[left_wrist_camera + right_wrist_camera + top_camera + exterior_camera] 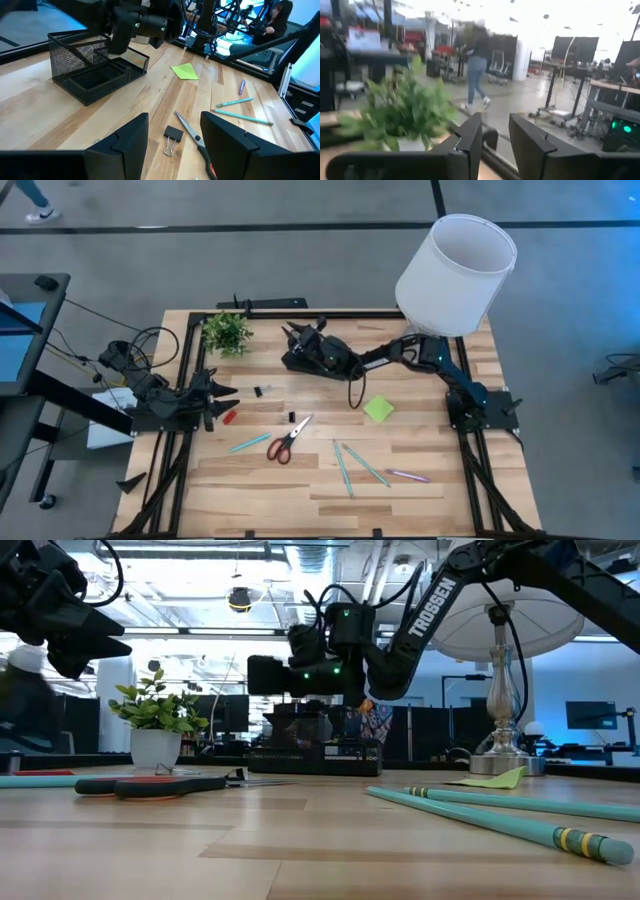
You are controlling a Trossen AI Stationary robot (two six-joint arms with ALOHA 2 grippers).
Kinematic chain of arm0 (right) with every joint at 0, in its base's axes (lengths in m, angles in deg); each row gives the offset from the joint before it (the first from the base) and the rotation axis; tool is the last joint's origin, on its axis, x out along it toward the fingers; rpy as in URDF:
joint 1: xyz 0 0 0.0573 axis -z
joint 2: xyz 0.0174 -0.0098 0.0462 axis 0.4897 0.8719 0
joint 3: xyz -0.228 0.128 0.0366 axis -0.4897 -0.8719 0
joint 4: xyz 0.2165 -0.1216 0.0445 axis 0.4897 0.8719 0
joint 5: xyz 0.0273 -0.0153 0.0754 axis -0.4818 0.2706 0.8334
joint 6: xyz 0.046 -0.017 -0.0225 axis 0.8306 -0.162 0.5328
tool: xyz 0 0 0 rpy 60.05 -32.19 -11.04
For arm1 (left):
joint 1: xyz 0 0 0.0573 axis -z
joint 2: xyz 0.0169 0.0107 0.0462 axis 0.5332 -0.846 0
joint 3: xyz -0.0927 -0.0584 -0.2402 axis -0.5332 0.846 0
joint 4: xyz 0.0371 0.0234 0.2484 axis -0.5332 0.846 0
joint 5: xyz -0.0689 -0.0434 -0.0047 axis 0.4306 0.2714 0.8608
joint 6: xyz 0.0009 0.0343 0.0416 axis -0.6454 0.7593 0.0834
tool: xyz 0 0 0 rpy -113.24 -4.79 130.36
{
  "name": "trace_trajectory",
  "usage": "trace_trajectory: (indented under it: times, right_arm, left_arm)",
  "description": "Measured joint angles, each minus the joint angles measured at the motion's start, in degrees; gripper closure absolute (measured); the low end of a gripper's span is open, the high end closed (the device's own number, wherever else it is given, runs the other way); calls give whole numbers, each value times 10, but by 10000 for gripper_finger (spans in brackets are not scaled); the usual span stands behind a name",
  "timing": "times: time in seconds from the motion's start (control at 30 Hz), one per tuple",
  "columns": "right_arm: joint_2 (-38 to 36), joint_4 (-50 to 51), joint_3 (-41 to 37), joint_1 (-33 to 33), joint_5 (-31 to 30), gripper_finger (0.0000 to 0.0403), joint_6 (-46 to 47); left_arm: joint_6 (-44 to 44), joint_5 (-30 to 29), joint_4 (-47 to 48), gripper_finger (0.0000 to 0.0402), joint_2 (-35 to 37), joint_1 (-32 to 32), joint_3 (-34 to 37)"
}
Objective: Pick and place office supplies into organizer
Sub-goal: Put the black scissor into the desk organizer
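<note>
Step in hand: While the right end effector (300, 337) hung over the black mesh organizer (312, 358) at the tabletop's far middle, its fingers (470, 134) stood parted with nothing visible between them, which read as a drop-off into the organizer or a pull-away from it.
Doing it well: a straight lift clear of the mesh walls before any swing sideways looked safest, as the potted plant (227, 332) stood just beside on the far left.
Left end effector: parked at the tabletop's left edge (222, 402), released and empty, pointing toward the binder clip (172, 135) and scissors (288, 440).
Supplies left out: red-handled scissors and a teal pen (248, 443) in the middle; more teal pens (343, 468) and a pink pen (407, 475) toward the near right; lime-green sticky-note pad (379, 408) near the right arm; a small red bit (229, 417) by the left end effector.
Open room: bare wood lay between organizer and scissors, good for a descent.
Edges: the lamp shade (455, 275) overhung the far right corner, crowding the right arm's elbow.
</note>
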Motion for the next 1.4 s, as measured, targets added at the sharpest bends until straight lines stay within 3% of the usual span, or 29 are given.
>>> trace_trajectory:
  times: [0.17,0.3,0.4,0.7,0.83,0.97,1.1,1.23,1.4]
  right_arm:
    - [-1,-54,31,-26,22,310,0]
    - [-11,-56,42,-60,121,310,0]
    - [-13,-42,41,-94,165,310,0]
    - [-28,79,42,-201,163,310,0]
    - [-61,171,41,-244,95,310,-35]
    - [-121,284,41,-292,-72,310,-137]
    - [-188,411,41,-334,-198,310,-161]
    - [-256,589,41,-358,-232,310,-103]
    - [-342,848,41,-363,-212,310,73]
  left_arm:
    - [0,-1,0,223,0,0,0]
    - [0,7,6,223,0,0,0]
    - [-15,46,16,223,0,0,0]
    - [-59,136,22,223,0,0,1]
    - [-67,134,-19,223,-8,0,12]
    - [-28,89,-66,223,-33,0,19]
    - [-30,53,-98,223,-59,0,19]
    - [23,43,-198,223,-83,0,19]
    - [168,29,-335,223,-105,0,10]
